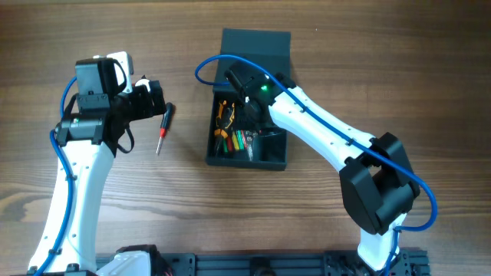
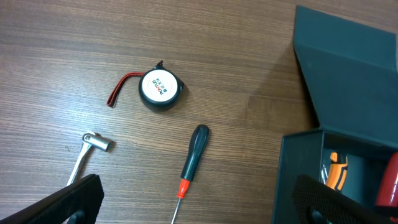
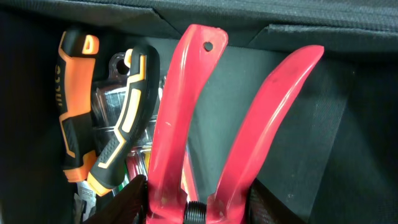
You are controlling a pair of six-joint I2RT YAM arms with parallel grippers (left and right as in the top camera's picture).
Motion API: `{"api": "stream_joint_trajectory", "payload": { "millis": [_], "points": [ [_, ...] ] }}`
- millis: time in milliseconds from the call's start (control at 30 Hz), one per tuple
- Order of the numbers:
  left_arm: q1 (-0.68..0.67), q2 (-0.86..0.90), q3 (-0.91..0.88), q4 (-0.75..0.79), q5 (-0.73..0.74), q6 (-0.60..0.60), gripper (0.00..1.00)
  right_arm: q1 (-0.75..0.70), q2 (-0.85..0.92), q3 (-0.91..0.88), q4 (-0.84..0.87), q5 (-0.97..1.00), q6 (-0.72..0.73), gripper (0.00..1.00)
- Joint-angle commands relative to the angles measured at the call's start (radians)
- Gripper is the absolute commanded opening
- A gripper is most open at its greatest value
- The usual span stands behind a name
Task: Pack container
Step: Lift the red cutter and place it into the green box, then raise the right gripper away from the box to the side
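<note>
Setting: two white-and-black robot arms are working over a brown wood-grain table [image 1: 345,61], shown from overhead plus 2 wrist cams.

Container: the dark teal-black matte rectangular container [image 1: 245,163] is sitting open near the table centre. Its flap lid [image 1: 255,42], same colour, is lying back on the far side, away from the robot.

Right gripper: the right gripper [image 3: 198,208] is reaching down inside the container. Its dark fingers [image 3: 134,199] are pressing on either side of glossy red-handled pliers [image 3: 180,112], clamping them near the pivot. The 2 red handles are spreading away from it in a V.

Inside container: orange-and-black grip handles [image 3: 78,112] are lying just left of the red pliers, w/ clear plastic packaging [image 3: 115,93] between them. Overhead is also showing small green and red bits [image 1: 238,139] at the near end; exact tool types: can't tell.

Left gripper: the left gripper [image 1: 157,98] is hovering over the table, left of the container, fingers spread wide and holding nothing.

Screwdriver: a slim screwdriver w/ black handle and red collar [image 2: 193,155] is lying on the table between the left gripper and the container, apart from both.

Tape measure: a round black tape measure w/ white label and red strap [image 2: 160,89] is lying on the table near the screwdriver's handle end, not touching it.

Wrench: a silvery metal ratchet-type wrench [image 2: 92,146] is lying left of the screwdriver in the left wrist view, its lower end hidden by a gripper finger.
</note>
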Motion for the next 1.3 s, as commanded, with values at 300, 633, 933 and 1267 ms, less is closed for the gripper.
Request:
{"api": "stream_joint_trajectory", "payload": {
  "millis": [300,633,933,1267],
  "points": [
    [-0.004,0.002,0.021,0.003,-0.002,0.015,1.00,0.043,0.007,-0.003,-0.068,-0.057,0.025,0.38],
    [-0.004,0.002,0.021,0.003,-0.002,0.015,1.00,0.053,0.007,-0.002,-0.041,-0.003,0.023,0.60],
    [-0.004,0.002,0.021,0.003,-0.002,0.016,1.00,-0.032,-0.047,0.119,-0.069,0.139,-0.091,0.65],
    [-0.004,0.002,0.020,0.015,0.003,0.011,1.00,-0.477,-0.261,0.199,-0.076,0.018,-0.315,0.83]
  ]
}}
